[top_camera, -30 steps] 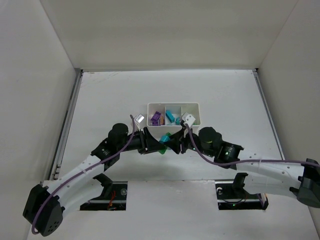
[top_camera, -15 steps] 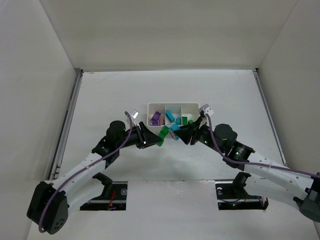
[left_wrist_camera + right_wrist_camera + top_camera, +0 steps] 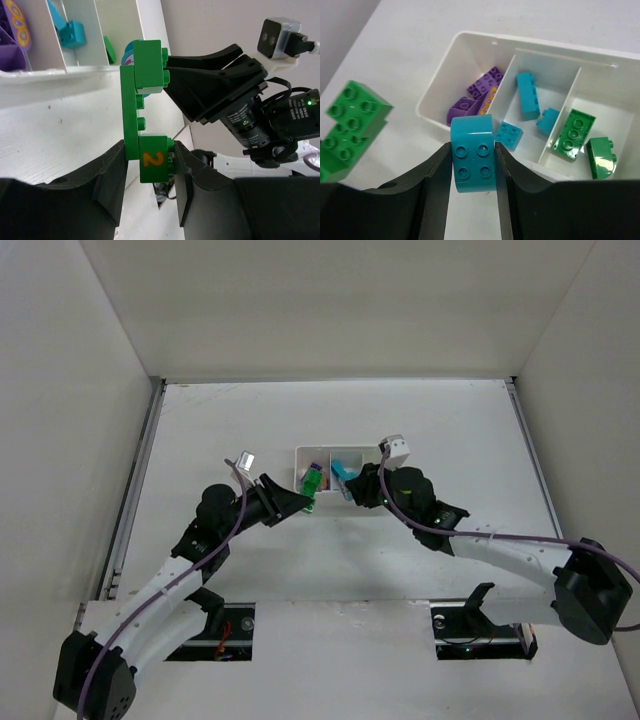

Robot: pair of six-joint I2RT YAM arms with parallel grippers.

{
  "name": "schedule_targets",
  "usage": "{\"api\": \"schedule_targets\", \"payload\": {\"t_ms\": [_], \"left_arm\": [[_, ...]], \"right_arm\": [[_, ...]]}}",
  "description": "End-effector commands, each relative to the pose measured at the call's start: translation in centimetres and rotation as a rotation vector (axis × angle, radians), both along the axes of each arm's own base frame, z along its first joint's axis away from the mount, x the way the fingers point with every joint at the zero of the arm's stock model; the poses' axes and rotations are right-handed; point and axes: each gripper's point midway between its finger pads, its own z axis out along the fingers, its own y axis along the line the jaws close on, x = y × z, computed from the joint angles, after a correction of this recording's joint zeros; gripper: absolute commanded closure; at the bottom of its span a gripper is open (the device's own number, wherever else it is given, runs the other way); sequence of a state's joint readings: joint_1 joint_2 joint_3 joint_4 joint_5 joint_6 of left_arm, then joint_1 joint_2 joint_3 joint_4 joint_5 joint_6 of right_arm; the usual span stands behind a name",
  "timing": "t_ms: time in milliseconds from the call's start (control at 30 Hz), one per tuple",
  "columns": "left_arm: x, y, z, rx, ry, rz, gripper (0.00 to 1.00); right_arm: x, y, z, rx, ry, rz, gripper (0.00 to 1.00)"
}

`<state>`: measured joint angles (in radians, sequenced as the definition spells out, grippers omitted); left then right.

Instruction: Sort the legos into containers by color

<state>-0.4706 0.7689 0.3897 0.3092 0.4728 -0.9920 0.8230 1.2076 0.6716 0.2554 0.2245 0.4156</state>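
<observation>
**Legos (image 3: 572, 132) in hand at the tray (image 3: 437, 85), one for each arm**

Sorted bricks already lie in the white tray's three compartments: purple bricks (image 3: 477, 95) at one end, cyan bricks (image 3: 527, 95) in the middle, green ones at the other end. Two pieces are not yet in.

The cyan brick (image 3: 471, 152) is pinched studs-up between the narrowly parted fingers of the right gripper (image 3: 471, 161). It hangs at the tray's near wall, about where the purple and cyan compartments meet. The green stack (image 3: 145, 107), a tall plate with small blocks on it (one marked 2), is clamped at its lower end by the left gripper (image 3: 149, 165), whose jaws are closed against its sides. From above it sits near the purple end of the tray.

The step in hand looks like placing both. The cyan drop seems the easier one: shift the brick over the middle compartment, past the divider, and lower it before letting go, so it cannot bounce across. The green stack must go to the far compartment, and the right arm stands in that path. It would be safer to let the right arm clear out first. The stack is long and gripped at one end, so it may swing.
</observation>
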Motion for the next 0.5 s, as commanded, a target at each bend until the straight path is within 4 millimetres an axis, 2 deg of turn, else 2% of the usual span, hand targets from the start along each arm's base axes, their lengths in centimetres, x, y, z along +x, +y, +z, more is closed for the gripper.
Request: {"api": "schedule_targets", "payload": {"t_ms": [0,133,200,367,467], "left_arm": [[1.3,0.8,1.2,0.007,-0.092,0.072,0.83],[1.5,0.1,0.5,0.012,-0.092,0.063,0.82],[1.5,-0.4,0.3,0.010,-0.084,0.046,0.82],[0.9,-0.9,-0.1,0.023,-0.090,0.025,0.82],[0.8,-0.7,0.0,0.023,-0.102,0.032,0.82]], "right_arm": [[3.0,-0.2,4.3,0.089,-0.092,-0.112,0.74],[5.3,-0.3,3.1,0.067,-0.077,-0.165,0.73],[6.3,-0.2,2.7,0.056,-0.070,-0.189,0.69],[6.8,0.1,3.4,0.046,-0.083,-0.187,0.37],[5.6,-0.2,4.8,0.085,-0.095,-0.168,0.30]]}}
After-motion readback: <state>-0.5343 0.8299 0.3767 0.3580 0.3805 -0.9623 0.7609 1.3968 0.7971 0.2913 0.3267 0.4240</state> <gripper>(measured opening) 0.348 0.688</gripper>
